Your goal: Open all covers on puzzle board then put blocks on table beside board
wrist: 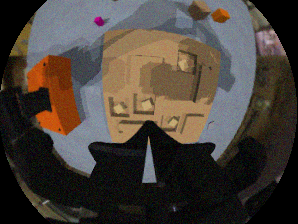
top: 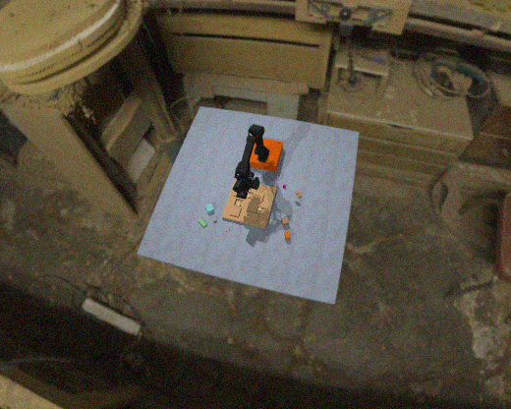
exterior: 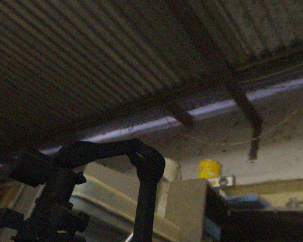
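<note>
Puzzle board (top: 230, 216) (wrist: 115, 42) lies flat near the middle of the blue-grey table top (top: 303, 265) (wrist: 45, 30), as seen from above a little nearer its left edge than its right. The black arm (top: 247, 154) (exterior: 147, 192) reaches over it from the orange base (top: 276, 152) (wrist: 62, 122), which stands between the board and the top edge. The gripper (top: 242, 193) (exterior: 48, 232) (wrist: 148, 123) is closed with nothing in it, its fingertips together above the board's upper-left part. Whether it touches the board, I cannot tell.

In the wrist view, four recesses each show a pale, squarish piece: one (wrist: 185, 63), a second (wrist: 146, 104), a third (wrist: 119, 108) and a fourth (wrist: 172, 122). Which covers are fully open is too small to tell.

In the top view, a cyan block (top: 209, 208) and a green block (top: 201, 222) lie off the board's left side, towards the table's bottom-left corner, with two tiny pale pieces near them. Towards the table's right edge lie a magenta piece (top: 284, 186) (wrist: 99, 21), a small tan piece (top: 298, 195), a brown block (top: 285, 221) (wrist: 199, 10) and an orange block (top: 287, 235) (wrist: 220, 15), all apart from the board.
</note>
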